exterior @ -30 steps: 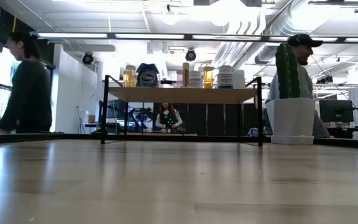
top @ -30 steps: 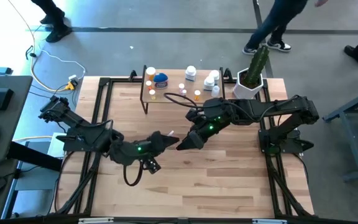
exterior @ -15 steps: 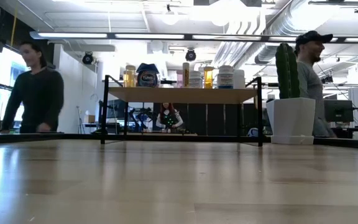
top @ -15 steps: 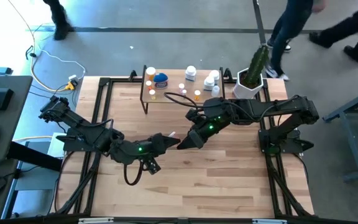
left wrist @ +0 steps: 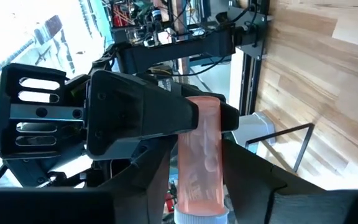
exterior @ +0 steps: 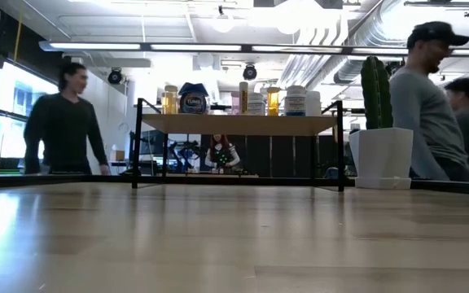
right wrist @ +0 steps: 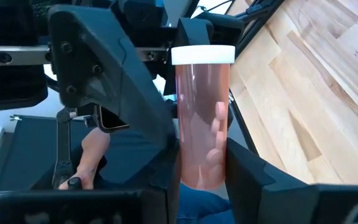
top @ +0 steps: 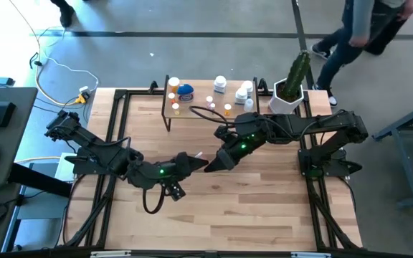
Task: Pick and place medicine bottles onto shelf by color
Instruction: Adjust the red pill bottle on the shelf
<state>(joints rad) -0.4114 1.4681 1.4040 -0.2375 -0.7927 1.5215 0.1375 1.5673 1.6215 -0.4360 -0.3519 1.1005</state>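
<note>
A pink medicine bottle (right wrist: pixel 202 112) with a white cap (right wrist: pixel 202 54) hangs in mid-air over the middle of the table (top: pixel 264 193). My right gripper (top: pixel 211 163) is shut on it. My left gripper (top: pixel 194 159) faces it from the left, open. Its fingers (left wrist: pixel 148 174) stand close on either side of the bottle's cap end (left wrist: pixel 201 214), with a slim gap. The shelf (top: pixel 199 109) stands at the far edge. Several white and orange bottles and a blue-lidded jar (top: pixel 185 90) stand on its top board (exterior: pixel 238 124). My right gripper pinches the bottle's clear pink body near its base end (right wrist: pixel 204 171) between its two fingers (right wrist: pixel 247 180). The fingers come from the table's right, near level, and lie along the bottle. The bottle is lifted clear of the table, its cap end toward my left gripper.
A white pot with a cactus (top: pixel 290 92) stands right of the shelf at the far right corner. Black frame rails (top: pixel 113 143) run along the table's sides. People walk in the room behind the far edge.
</note>
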